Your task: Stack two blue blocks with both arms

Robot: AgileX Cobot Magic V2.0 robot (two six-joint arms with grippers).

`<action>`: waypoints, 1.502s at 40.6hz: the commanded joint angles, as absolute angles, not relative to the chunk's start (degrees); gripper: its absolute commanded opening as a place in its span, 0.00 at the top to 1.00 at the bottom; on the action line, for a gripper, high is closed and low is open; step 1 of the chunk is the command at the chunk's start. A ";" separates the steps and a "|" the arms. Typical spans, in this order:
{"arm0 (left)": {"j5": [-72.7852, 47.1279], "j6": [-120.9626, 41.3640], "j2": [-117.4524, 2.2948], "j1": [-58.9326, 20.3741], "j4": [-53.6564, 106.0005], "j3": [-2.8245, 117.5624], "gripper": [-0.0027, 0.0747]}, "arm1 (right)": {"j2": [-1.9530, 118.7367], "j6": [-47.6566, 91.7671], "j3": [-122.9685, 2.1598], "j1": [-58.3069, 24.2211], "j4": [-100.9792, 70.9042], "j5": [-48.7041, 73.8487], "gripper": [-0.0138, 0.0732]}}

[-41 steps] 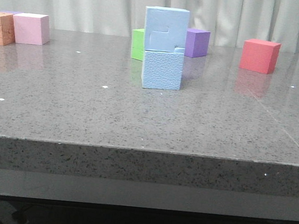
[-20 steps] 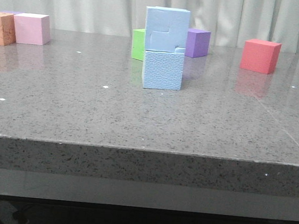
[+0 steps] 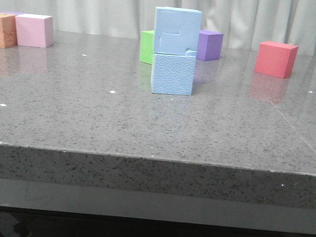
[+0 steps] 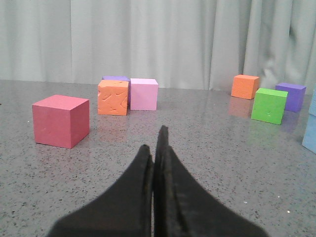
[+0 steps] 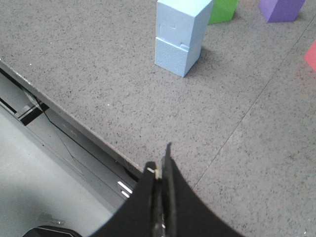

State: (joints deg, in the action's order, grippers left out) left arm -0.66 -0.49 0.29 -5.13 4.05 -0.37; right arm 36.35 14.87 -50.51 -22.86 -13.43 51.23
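We see the blue stack [image 3: 174,51] hiding most of the green cube [image 3: 146,46]. In the left wrist view, a purple cube [image 4: 115,78] barely peeks over the orange one [image 4: 113,97].

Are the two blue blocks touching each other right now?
Touching. The front view shows the upper blue block resting directly on the lower blue block, no gap between them; the right wrist view agrees.
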 commanded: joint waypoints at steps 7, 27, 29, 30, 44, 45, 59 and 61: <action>3.51 0.00 1.23 -5.15 4.28 -0.48 0.99 | 29.52 15.24 -40.71 -15.10 -14.04 39.67 0.98; 3.51 0.00 1.23 -5.15 4.28 -0.48 0.99 | -0.62 15.24 -3.30 -3.01 -17.29 4.80 0.98; 3.51 0.00 1.23 -5.15 4.28 -0.48 0.99 | -1.57 15.24 -1.42 -2.47 -17.28 3.13 0.98; 3.51 0.00 1.23 -5.15 4.28 -0.48 0.99 | -1.65 15.24 -0.69 -2.16 -17.28 2.02 0.98; 3.51 0.00 1.23 -5.15 4.28 -0.48 0.99 | -1.65 15.30 1.25 -1.51 -16.23 0.33 0.98; 3.51 0.00 1.23 -5.15 4.28 -0.48 0.99 | -1.65 15.30 1.25 -1.51 -16.23 0.33 0.98; 3.51 0.00 1.23 -5.15 4.28 -0.48 0.99 | -1.65 15.24 1.25 -1.51 -16.06 -1.33 0.98; 3.51 0.00 1.23 -5.15 4.28 -0.48 0.99 | -1.65 14.25 1.25 -1.51 -15.55 -1.33 0.98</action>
